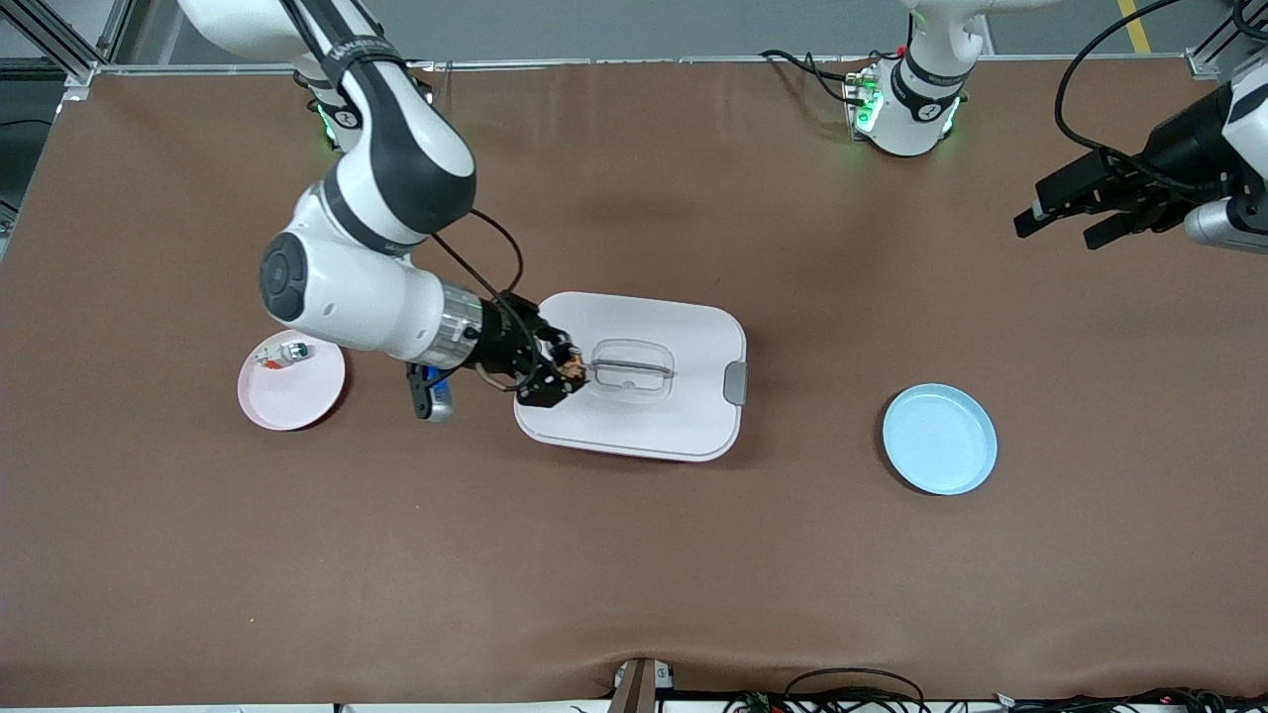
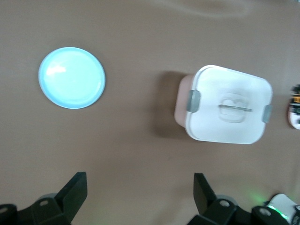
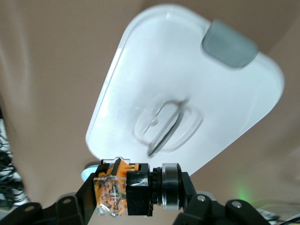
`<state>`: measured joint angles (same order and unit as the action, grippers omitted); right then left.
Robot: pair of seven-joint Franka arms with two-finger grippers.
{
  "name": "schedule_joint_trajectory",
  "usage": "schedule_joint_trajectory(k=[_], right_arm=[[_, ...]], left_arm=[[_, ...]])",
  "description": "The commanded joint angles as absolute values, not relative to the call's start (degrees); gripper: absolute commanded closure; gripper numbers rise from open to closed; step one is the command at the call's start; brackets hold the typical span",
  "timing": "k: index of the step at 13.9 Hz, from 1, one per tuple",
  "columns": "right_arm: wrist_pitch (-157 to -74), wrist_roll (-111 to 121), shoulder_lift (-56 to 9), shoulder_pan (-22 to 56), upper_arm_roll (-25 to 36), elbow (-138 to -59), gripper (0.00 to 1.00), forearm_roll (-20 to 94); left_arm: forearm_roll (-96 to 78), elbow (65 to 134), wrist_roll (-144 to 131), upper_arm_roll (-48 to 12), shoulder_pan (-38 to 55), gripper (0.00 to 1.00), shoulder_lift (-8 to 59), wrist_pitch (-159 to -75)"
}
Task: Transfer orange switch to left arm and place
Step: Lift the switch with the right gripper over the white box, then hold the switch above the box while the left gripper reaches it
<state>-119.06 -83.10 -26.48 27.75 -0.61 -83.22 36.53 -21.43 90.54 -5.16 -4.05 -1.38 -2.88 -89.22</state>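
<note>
The orange switch point(image 1: 572, 370) is a small black block with an orange, clear-cased end and a round dark metal-ringed end. My right gripper point(image 1: 558, 374) is shut on it over the edge of the white box point(image 1: 684, 421) toward the right arm's end, beside the lid's recessed handle. In the right wrist view the switch point(image 3: 131, 190) lies crosswise between the fingers of the right gripper point(image 3: 136, 199), with the box lid point(image 3: 187, 79) below. My left gripper point(image 1: 1068, 220) waits open and empty in the air at the left arm's end of the table.
A blue plate point(image 1: 939, 439) lies between the box and the left arm's end. A pink plate point(image 1: 292, 391) at the right arm's end holds a small white-and-green part point(image 1: 284, 354). The left wrist view shows the blue plate point(image 2: 71, 77) and the box point(image 2: 229, 105).
</note>
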Motion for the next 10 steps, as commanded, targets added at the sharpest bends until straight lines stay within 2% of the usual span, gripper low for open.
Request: schedule_joint_trajectory(k=[1,4,8,10], right_arm=[[-122.15,-87.87,-27.6,29.7,0.0,-80.86,1.0,39.54],[-125.32,-95.16,-28.38,31.64,0.0,-79.29,1.0,42.18],[-126.3,-106.67,-34.53,34.97,0.0,-69.29,1.0,42.54],[-126.47,-108.63,-35.33,35.42,0.0,-67.15,1.0,42.54]], left_arm=[[-25.21,90.26,-3.52,-4.13,-1.41,0.0,-2.55,-88.77],[-28.9,90.26,-3.52,-4.22,-1.32,0.0,-0.8,-89.21],[-34.01,90.26,-3.52,-4.74,-0.18,0.0,1.49,-91.92],[-34.54,90.18,-3.52,-5.1,1.22,0.0,2.28,-94.3]])
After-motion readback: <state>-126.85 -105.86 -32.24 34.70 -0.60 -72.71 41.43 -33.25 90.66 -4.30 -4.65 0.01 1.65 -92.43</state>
